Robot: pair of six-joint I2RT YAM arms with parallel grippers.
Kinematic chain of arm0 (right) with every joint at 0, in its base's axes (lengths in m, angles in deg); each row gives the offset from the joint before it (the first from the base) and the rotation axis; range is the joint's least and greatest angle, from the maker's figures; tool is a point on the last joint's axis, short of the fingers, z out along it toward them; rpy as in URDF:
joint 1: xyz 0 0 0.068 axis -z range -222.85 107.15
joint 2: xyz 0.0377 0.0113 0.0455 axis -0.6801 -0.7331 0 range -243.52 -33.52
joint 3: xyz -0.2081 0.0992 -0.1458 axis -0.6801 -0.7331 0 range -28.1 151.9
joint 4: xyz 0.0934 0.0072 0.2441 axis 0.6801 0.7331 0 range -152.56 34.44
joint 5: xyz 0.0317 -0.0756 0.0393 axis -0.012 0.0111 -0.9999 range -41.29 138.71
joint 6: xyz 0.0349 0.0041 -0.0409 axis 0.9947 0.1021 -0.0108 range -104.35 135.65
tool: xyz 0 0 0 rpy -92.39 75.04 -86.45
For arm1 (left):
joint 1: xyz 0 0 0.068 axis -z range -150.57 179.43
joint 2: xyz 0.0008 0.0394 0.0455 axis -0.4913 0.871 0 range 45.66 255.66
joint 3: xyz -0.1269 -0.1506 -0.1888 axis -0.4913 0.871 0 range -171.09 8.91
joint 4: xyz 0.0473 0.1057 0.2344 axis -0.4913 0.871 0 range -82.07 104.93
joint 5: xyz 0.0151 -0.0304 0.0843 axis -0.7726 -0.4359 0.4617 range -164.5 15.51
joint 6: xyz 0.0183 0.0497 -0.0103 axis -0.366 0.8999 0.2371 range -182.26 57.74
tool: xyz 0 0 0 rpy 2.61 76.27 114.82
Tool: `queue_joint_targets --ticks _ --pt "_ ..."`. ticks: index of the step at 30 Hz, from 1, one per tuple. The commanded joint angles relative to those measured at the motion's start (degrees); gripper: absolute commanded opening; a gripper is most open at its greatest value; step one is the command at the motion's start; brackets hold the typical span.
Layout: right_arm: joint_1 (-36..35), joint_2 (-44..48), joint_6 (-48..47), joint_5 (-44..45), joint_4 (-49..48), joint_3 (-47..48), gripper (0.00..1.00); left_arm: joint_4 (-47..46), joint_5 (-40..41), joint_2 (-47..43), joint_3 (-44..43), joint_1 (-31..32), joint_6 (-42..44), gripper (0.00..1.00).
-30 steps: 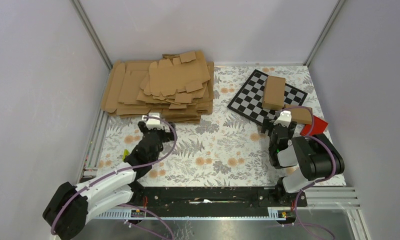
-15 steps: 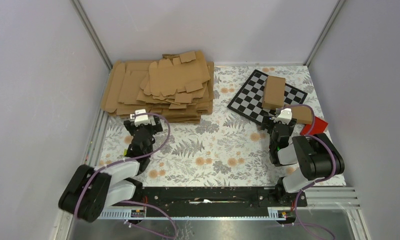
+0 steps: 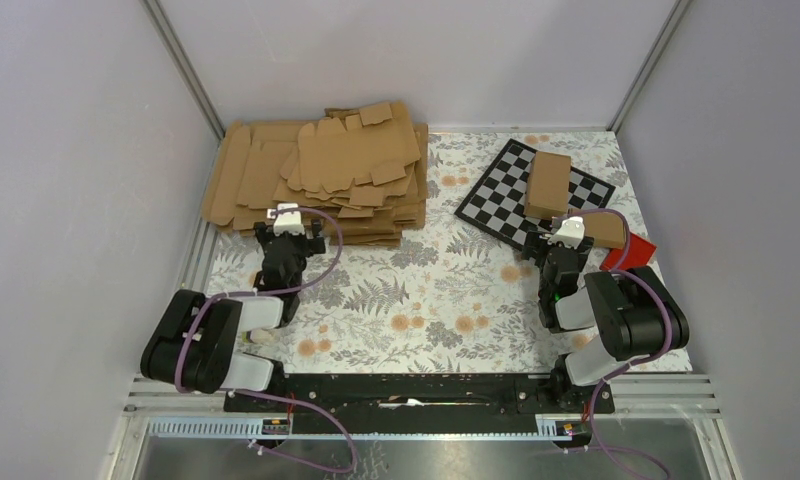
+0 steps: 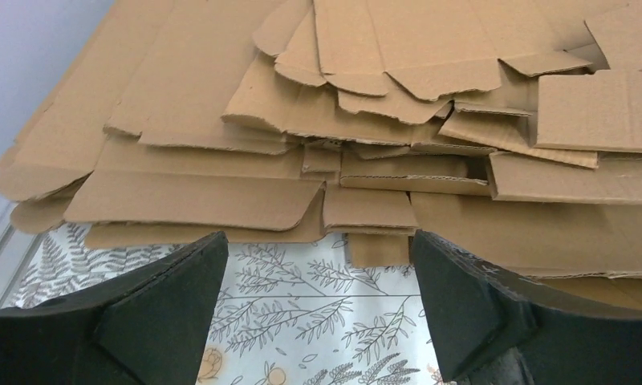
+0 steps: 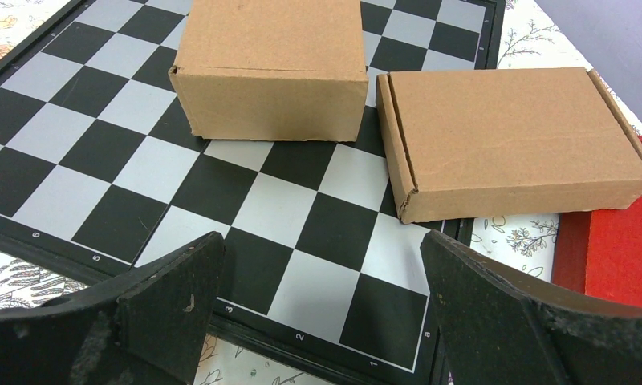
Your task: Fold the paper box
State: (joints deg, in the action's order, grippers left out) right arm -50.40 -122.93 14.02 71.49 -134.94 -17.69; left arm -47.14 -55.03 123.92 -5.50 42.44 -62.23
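Two folded brown paper boxes lie at the back right: one [image 3: 548, 183] [image 5: 270, 68] on the chessboard [image 3: 491, 200] [image 5: 77, 152], a flatter one [image 3: 604, 230] [image 5: 510, 136] at the board's near right edge. My right gripper [image 3: 564, 242] [image 5: 322, 241] is open and empty, just short of these boxes over the board's near edge. My left gripper [image 3: 288, 230] [image 4: 318, 241] is open and empty, low over the tablecloth at the front edge of the thick stack of card sheets [image 3: 321, 180] [image 4: 342, 120], not touching it.
A small red block [image 3: 628, 250] [image 5: 623, 249] lies right of the flatter box. Grey walls close the left, back and right sides. A floral tablecloth [image 3: 436, 290] covers the table between the arms.
My left arm has moved forward and swung its gripper left, then up to the stack's front edge. The right arm and the boxes have hardly moved.
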Motion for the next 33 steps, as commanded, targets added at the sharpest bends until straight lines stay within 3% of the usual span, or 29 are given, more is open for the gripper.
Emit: queue_joint_targets --ticks 1,2,4,7,14,17,18,21,33 --pt "0.2 0.1 0.2 -0.5 -3.4 1.2 0.99 -0.1 -4.8 1.5 -2.9 -0.6 2.4 0.93" --pt "0.1 0.1 0.2 -0.5 -3.3 1.2 0.99 -1.8 -5.4 1.7 -2.3 -0.6 3.3 0.92" --pt "0.2 0.1 0.2 -0.5 -3.4 1.2 0.99 -13.8 -2.9 4.8 1.9 -0.7 3.8 0.97" --pt "0.2 0.1 0.2 -0.5 -3.4 1.2 0.99 -16.4 0.1 5.8 2.8 -2.2 0.7 0.99" --pt "0.2 0.1 0.2 -0.5 -3.3 1.2 0.99 -4.4 -6.1 7.2 -3.8 -7.9 -4.7 0.99" --pt "0.2 0.1 0.2 -0.5 -3.3 1.2 0.99 -9.5 -7.3 7.3 -0.6 -8.5 -5.1 0.99" --pt "0.2 0.1 0.2 -0.5 -3.4 1.2 0.99 -17.1 -5.8 9.4 1.5 -8.5 -4.3 0.99" --pt "0.2 0.0 0.2 -0.5 -3.4 1.2 0.99 -16.1 -2.7 8.8 1.6 -8.3 -5.7 0.99" --pt "0.2 0.1 0.2 -0.4 -3.4 1.2 0.99 -15.0 -2.6 8.7 1.3 -8.2 -5.7 0.99"
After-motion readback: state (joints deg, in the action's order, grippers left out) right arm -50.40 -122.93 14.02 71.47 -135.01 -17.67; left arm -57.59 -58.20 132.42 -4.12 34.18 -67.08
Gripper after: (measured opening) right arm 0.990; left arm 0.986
